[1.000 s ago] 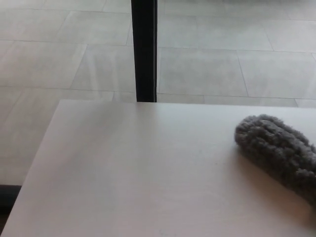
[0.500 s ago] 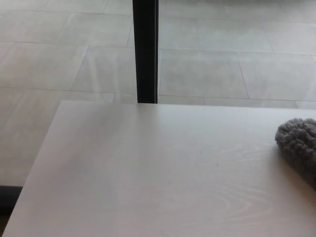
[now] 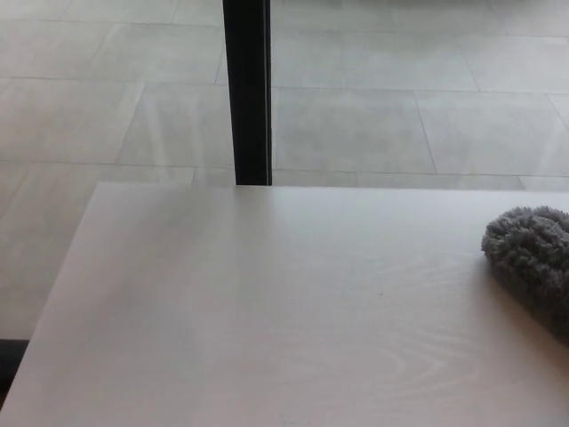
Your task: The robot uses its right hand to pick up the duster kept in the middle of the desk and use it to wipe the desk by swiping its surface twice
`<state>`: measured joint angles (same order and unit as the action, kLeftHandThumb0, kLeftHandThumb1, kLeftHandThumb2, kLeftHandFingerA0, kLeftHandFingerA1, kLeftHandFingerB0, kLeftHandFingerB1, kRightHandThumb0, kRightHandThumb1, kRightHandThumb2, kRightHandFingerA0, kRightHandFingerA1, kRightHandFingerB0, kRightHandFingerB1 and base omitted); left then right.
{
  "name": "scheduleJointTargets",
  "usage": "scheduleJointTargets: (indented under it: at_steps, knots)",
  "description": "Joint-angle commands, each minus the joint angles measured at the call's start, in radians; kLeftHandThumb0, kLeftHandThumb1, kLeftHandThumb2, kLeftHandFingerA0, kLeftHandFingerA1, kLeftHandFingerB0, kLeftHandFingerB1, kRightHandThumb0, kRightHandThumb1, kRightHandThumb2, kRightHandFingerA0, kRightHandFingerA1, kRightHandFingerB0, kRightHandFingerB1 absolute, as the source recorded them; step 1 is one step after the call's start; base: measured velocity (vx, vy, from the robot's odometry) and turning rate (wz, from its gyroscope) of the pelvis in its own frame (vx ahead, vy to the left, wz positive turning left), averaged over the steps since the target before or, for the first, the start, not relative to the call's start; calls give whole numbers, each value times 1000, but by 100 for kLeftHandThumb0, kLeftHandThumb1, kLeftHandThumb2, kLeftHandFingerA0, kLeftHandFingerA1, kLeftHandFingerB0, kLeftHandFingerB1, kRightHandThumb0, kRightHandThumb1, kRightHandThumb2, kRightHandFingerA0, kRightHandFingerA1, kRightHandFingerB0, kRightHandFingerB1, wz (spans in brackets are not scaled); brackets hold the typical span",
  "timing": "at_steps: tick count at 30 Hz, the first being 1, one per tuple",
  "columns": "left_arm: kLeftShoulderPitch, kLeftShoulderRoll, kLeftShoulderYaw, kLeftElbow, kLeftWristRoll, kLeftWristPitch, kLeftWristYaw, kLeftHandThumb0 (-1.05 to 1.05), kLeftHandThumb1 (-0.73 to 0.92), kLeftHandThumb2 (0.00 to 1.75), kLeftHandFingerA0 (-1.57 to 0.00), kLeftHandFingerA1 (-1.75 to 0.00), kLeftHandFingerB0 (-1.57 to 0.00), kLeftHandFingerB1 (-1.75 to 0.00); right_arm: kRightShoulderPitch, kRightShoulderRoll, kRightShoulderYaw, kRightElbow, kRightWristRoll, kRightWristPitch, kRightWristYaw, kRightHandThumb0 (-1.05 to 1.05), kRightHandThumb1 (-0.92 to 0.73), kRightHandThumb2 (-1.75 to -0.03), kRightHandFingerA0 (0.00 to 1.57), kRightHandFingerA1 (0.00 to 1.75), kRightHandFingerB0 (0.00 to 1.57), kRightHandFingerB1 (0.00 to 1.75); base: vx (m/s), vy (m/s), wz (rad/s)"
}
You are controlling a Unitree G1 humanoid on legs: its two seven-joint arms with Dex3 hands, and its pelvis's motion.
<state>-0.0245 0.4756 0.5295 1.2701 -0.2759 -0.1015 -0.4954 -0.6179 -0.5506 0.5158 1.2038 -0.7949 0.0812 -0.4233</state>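
1. Right now we think we are past the wiping step, because the fluffy grey duster [image 3: 532, 260] is lying flat on the desk [image 3: 267, 311] and not in the middle of it.

2. We can see only the front end of the duster. It sits at the far right side of the desk, and the rest of it runs out past the edge of the picture.

3. We cannot see our right hand at all. It must be off to the right, past the edge, so we cannot tell if it is grasping the duster, clenched, or let go.

4. We cannot see our left hand either. It does not show anywhere.

5. So we cannot say how the duster sits next to the hand. If the hand is still near it, it is near the hidden part.

6. Most of the pale desk is bare and wide open to the left of the duster.

7. Beyond the desk there is a black post [image 3: 247, 89] and a grey tiled floor [image 3: 400, 107].

8. Next, we think the duster can stay where it is at the right, lying flat on the top.

9. We cannot tell how many swipes are done.
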Motion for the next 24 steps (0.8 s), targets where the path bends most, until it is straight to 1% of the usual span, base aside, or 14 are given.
scheduleJointTargets:
  at_steps: [1, 4, 7, 9, 10, 11, 14, 15, 16, 19, 21, 22, 23, 24]
  knots:
    - [14, 14, 2, -12, -14, -4, -6, -46, 57, 58, -52, -69, -56, -48, -105, -47, -218, -86, 347, -54, 714, -105, -73, -66, 0, 0, 0, 0, 0, 0, 0]
    - [20, 14, 4, -2, -14, -5, -2, -46, 58, 58, -51, -67, -56, -46, -111, -78, -260, -120, 383, -43, 737, -105, -69, -65, 0, 0, 0, 0, 0, 0, 0]
    - [26, 14, -4, -12, -7, -11, 0, -47, 59, 57, -50, -68, -57, -47, -68, -127, -350, -188, 475, -90, 762, -105, -66, -62, 0, 0, 0, 0, 0, 0, 0]
    - [30, 13, -4, -15, -8, -11, -2, -47, 59, 57, -50, -68, -57, -47, -57, -130, -369, -205, 485, -91, 770, -105, -66, -62, 0, 0, 0, 0, 0, 0, 0]
    - [34, 12, -5, -19, -7, -11, -4, -42, 60, 57, -48, -64, -55, -47, -24, -143, -407, -261, 528, -89, 778, -105, -68, -66, 0, 0, 0, 0, 0, 0, 0]
    - [34, 13, -4, -16, -9, -5, -8, -46, 57, 58, -51, -69, -55, -48, 71, -192, -469, -415, 584, -72, 759, -100, -49, -84, 0, 0, 0, 0, 0, 0, 0]
    - [37, 11, 4, -14, -18, 0, -6, -44, 59, 58, -56, -71, -57, -48, 179, -226, -569, -560, 620, -46, 718, -89, -45, -79, 0, 0, 0, 5, 0, 0, 0]
    - [38, 10, 4, -15, -17, 0, -6, -44, 59, 58, -56, -71, -57, -48, 183, -225, -575, -564, 618, -44, 723, -89, -45, -79, 0, 0, 0, 5, 0, 0, 0]
    - [40, 10, -4, -11, -7, -12, 0, -44, 60, 58, -54, -68, -58, -48, 260, -246, -642, -648, 631, -39, 684, -91, -52, -87, 0, 12, 4, 0, 0, 0, 0]
    - [47, 10, -2, -12, -9, -14, 1, -43, 58, 57, -55, -65, -58, -48, 402, -255, -823, -785, 668, 13, 663, -95, -56, -87, 0, 7, 11, 8, 0, 0, 0]
    - [50, 11, 0, -18, -12, -16, -2, -43, 58, 57, -54, -66, -57, -48, 449, -257, -890, -801, 680, 2, 668, -97, -57, -89, 0, 8, 11, 6, 0, 0, 0]
    - [47, 13, 3, -16, -14, -14, -4, -44, 58, 57, -53, -64, -55, -47, 505, -260, -965, -800, 698, -3, 670, -97, -57, -90, 0, 13, 9, 13, 0, 0, 0]
    - [47, 15, 4, -16, -16, -16, -7, -45, 56, 58, -52, -63, -54, -47, 547, -253, -1033, -803, 706, 19, 659, -87, -49, -90, 0, 23, 0, 26, 0, 0, 0]
    - [44, 17, 2, -10, -11, -20, 2, -43, 59, 58, -55, -64, -57, -46, 606, -234, -1116, -803, 719, 38, 638, -90, -52, -87, 0, 18, 2, 24, 0, 0, 0]
